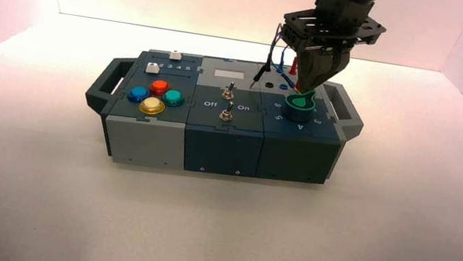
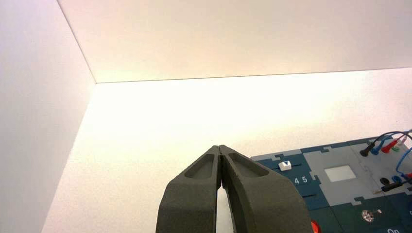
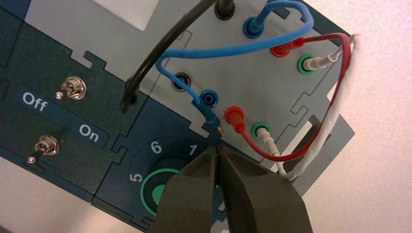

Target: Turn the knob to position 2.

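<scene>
The knob (image 1: 300, 106) is a dark-green dial with a bright green teardrop top, on the right section of the box (image 1: 144, 142). My right gripper (image 1: 306, 87) hangs just above the knob's back edge with its fingers together. In the right wrist view the gripper (image 3: 217, 149) covers most of the knob (image 3: 151, 192). White digits 5, 6 and 1 show beside it. The numeral 2 is hidden behind the fingers. My left gripper (image 2: 220, 147) is shut and empty, held off to the box's left, out of the high view.
Blue, red, teal and yellow push-buttons (image 1: 154, 97) sit on the left section. Two metal toggle switches (image 1: 226, 102) stand in the middle by "Off" and "On". Blue, red, black and white wires (image 3: 291, 53) loop just behind the knob. Handles (image 1: 102, 87) stick out at both ends.
</scene>
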